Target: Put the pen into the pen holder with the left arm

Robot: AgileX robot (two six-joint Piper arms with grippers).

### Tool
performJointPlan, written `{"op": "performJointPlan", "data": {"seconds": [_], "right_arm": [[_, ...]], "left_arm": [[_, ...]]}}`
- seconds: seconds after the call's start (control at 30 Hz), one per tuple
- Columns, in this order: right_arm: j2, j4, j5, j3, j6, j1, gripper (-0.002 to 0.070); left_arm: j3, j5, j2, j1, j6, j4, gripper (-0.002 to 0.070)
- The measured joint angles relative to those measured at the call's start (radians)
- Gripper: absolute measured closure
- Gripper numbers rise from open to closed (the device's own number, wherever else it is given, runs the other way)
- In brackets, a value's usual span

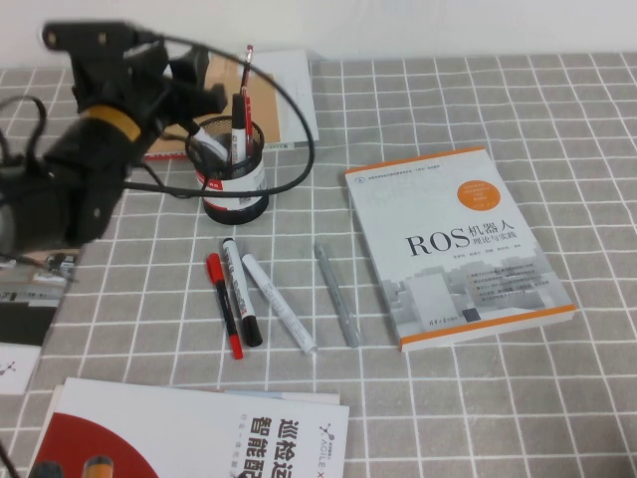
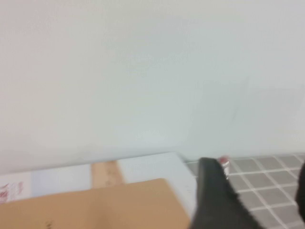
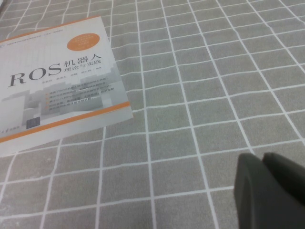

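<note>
- Left pincer hovers just behind the pen holder, released; the pen stands inside, tilted.
- Right pincer, seen only by its wrist view, clenched over bare bench beside the ROS book.

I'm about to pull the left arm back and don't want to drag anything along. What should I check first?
1. Pen seated in the pen holder: ok, it leans well to the left with its lower end inside.
2. Left pincer free of the pen: cannot tell; it sits right beside the pen, above the holder.
3. Pen holder upright on the table: ok.
4. Arm's cable clear of the holder: cannot tell; it loops past the holder's right side.
5. Right pincer out of the way: ok, shut, low over bare tablecloth near the ROS book.
</note>
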Motion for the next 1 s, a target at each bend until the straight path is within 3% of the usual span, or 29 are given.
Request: {"op": "performJointPlan", "data": {"seconds": [0.1, 0.2, 0.3, 1.0], "right_arm": [[0.0, 0.0, 0.0, 0.0, 0.0, 0.0, 0.0691], [0.0, 0.0, 0.0, 0.0, 0.0, 0.0, 0.0691], [0.0, 0.0, 0.0, 0.0, 0.0, 0.0, 0.0691], [0.0, 0.0, 0.0, 0.0, 0.0, 0.0, 0.0691]], "left_arm": [[0.002, 0.111, -0.08, -0.03, 0.0, 0.042, 0.0441], [0.002, 0.254, -0.161, -0.066, -0.004, 0.088, 0.0589], [0.013, 0.364, -0.25, -0.1, -0.011, 0.106, 0.0652], [0.791, 0.413, -1.223, -0.125, -0.154, 0.112, 0.0675]]}}
